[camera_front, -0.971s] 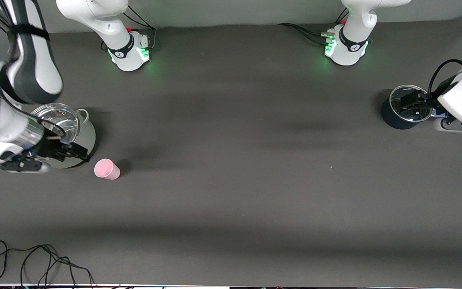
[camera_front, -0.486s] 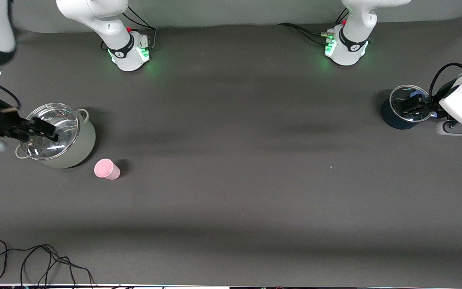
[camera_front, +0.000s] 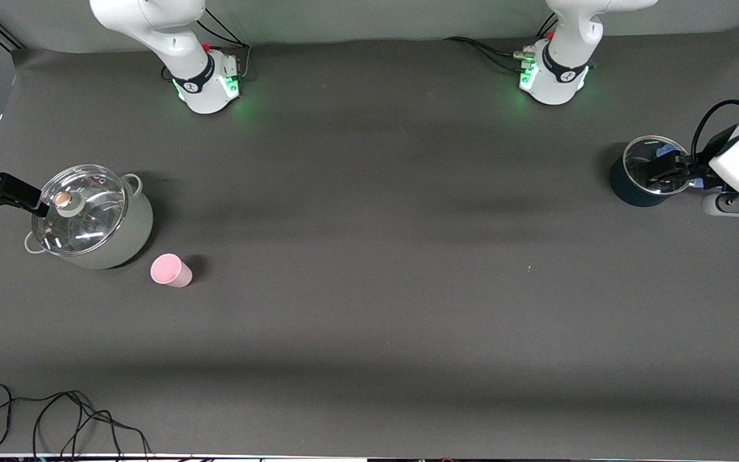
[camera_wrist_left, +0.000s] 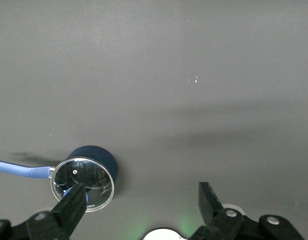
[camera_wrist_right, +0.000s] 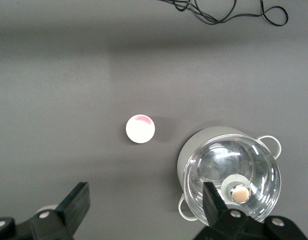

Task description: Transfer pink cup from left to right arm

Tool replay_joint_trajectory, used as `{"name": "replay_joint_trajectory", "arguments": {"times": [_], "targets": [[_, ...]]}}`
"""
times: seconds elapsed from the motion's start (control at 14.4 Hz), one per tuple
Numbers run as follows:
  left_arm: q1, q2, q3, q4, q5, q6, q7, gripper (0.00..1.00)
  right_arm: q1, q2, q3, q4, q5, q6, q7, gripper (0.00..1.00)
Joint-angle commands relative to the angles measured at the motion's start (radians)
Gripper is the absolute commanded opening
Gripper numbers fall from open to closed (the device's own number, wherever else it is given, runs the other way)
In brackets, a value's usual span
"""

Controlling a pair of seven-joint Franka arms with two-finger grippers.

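Above each pot, both arms hover, fingers (camera_wrist_right: 74,202) spread.

Table (camera_front: 369,192): pink cup (camera_front: 171,270), 2 pots (camera_front: 90,218), cable (camera_front: 55,417).

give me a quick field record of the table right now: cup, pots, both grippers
pink cup: standing on the table, free, beside the pale pot and nearer the front camera
pale pot: glass lid on, at the right arm's end
dark pot: glass lid on, at the left arm's end
right gripper: open, empty, up above the pale pot's edge
left gripper: open, empty, over the dark pot
handover: not started
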Motion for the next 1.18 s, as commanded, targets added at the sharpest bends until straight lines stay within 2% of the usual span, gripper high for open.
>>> {"name": "replay_joint_trajectory", "arguments": {"times": [0.0,0.83,1.11], "targets": [[-0.011,0.000,0.010,0.007,-0.007,-0.001,-0.003,1.00,0.016,0.033,0.007,0.037,-0.005,-0.027,-0.001,1.00],[-0.009,0.001,0.013,0.007,-0.025,0.006,-0.035,1.00,0.030,0.022,0.010,0.002,-0.005,-0.024,-0.015,1.00],[-0.009,0.001,0.015,0.007,-0.032,0.010,-0.035,1.00,-0.075,-0.036,0.131,-0.059,-0.004,0.011,-0.004,1.00]]}}
